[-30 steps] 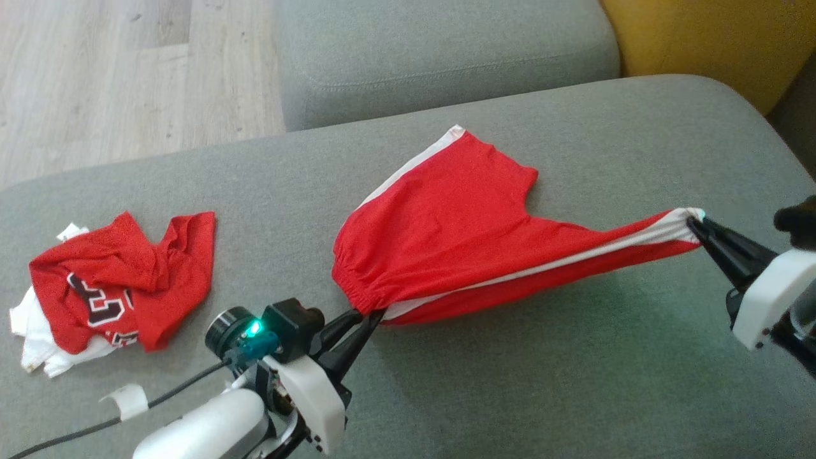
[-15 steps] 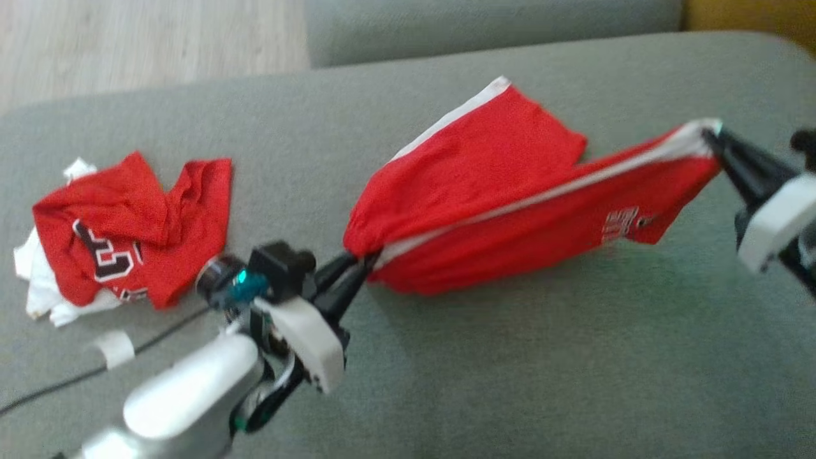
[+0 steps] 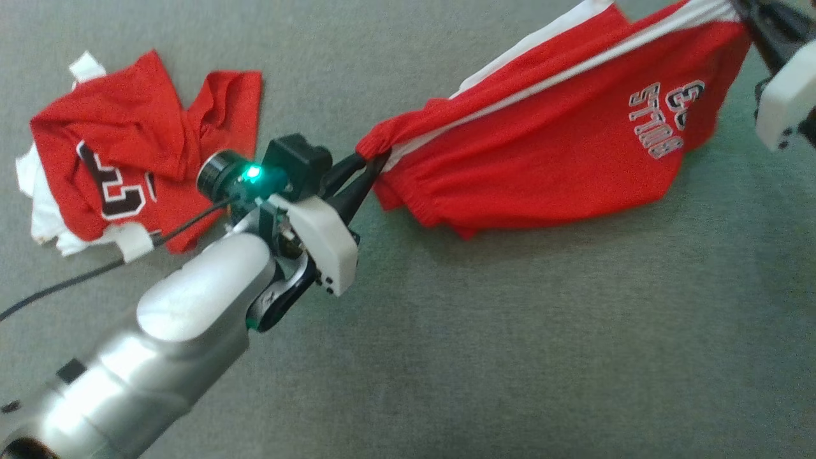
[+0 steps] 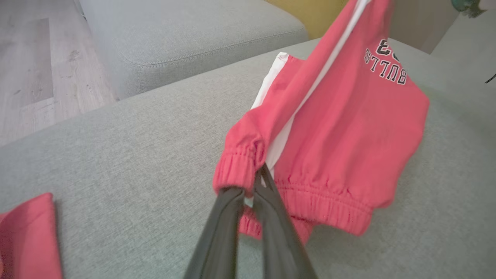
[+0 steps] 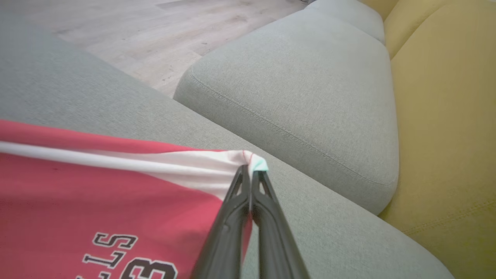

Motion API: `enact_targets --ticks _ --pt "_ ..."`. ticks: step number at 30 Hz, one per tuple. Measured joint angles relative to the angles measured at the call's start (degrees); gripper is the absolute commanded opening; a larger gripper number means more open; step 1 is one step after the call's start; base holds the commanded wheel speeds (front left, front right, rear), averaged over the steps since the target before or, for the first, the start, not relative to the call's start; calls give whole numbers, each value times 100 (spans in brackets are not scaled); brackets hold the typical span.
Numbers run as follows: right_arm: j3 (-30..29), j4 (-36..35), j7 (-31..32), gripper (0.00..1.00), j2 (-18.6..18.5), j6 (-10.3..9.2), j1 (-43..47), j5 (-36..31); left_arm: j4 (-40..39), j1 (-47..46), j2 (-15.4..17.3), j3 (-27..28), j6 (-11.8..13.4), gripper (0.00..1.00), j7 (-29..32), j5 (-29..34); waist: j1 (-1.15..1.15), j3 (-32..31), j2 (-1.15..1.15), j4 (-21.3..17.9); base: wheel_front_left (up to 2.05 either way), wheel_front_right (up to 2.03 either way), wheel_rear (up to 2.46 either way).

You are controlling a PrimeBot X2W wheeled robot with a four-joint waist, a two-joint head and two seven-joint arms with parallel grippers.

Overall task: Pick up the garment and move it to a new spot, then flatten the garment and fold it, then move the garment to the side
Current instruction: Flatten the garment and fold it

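Head view: red shorts (image 3: 548,153) strung across the upper right, over the grey cushion (image 3: 510,350). Left gripper (image 3: 371,167) is clamped on the waistband, right gripper (image 3: 743,9) clamped on the leg hem.
Left wrist view: thin pinch on bunched elastic, could slip.
Right wrist view: only the white hem corner is pinched, so tension may pull it free. White side stripe, BULLS print.

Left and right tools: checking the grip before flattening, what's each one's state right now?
Left tool: closed, holding the red shorts by the elastic waistband.
Right tool: closed, holding the red shorts by a white-striped corner.
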Motion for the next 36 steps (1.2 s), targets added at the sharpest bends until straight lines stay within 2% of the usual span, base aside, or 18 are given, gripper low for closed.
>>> enact_targets --ticks 8,13,14,15,20,25,32,36 --pt "603 620 3 0 41 0 -633 -107 469 -360 -333 -14 -235 0 -8 51 0 498 0 364 0 0 0" --pt "892 883 -56 0 77 0 -946 23 700 -496 -523 -36 -299 0 -43 91 -1 666 0 523 0 0 0" --pt "956 951 -75 33 102 0 -995 53 736 -521 -544 -37 -299 49 -62 91 -1 686 0 543 0 0 0" --pt "975 1032 -98 100 129 0 -1024 71 777 -550 -560 -37 -298 100 -68 92 -1 702 0 557 0 0 0" --pt "992 1605 -192 100 243 0 -1124 199 1032 -580 -598 -34 -282 100 -238 151 -2 660 0 562 0 0 0" --pt "669 2035 -589 100 523 0 -1241 441 1195 -575 -604 -1 -224 100 -424 142 -2 470 0 500 0 0 0" --pt "266 2376 -1350 100 746 0 -1399 441 1260 -457 -573 413 77 100 -995 -63 -2 80 0 360 0 0 0" --pt "-85 2401 -1711 100 890 0 -1280 541 1214 -242 -521 794 345 100 -1545 -204 -2 -244 0 262 0 0 0"
